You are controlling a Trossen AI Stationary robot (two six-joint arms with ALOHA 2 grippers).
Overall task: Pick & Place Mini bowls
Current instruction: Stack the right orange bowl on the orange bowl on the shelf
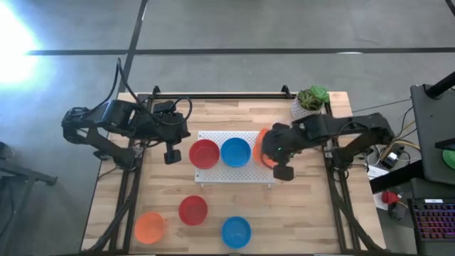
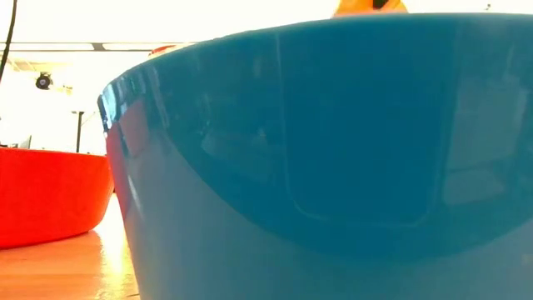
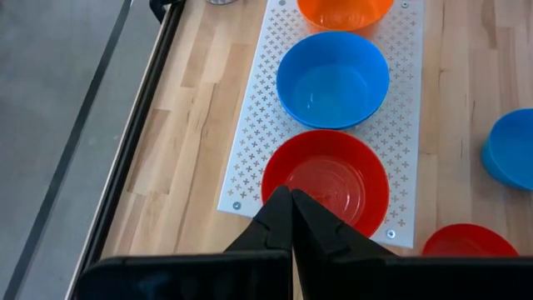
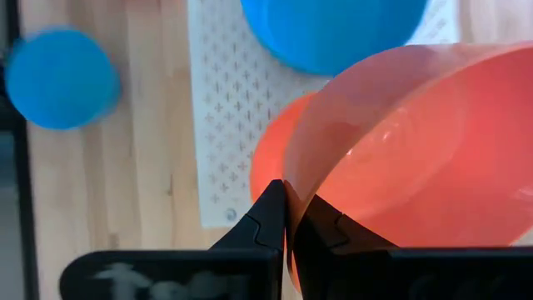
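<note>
A white perforated board lies mid-table. On it sit a red mini bowl and a blue mini bowl, each on its base. My right gripper is shut on an orange mini bowl at the board's right end. My left gripper is shut and empty, just left of the board's red bowl. Near the table's near edge stand an orange bowl, a red bowl and a blue bowl. That blue bowl fills the low view. My right gripper pinches the orange bowl's wall at its rim, one finger inside and one outside. It comes from the table's right side, slanting down. The bowl is steeply tilted over the board's right end; whether its lower edge touches the board, I cannot tell.
A white pot with a green plant stands at the far right corner, behind my right arm. Bare wood lies left and right of the board and between the board and the near row of bowls. Table frame rails run along both sides.
</note>
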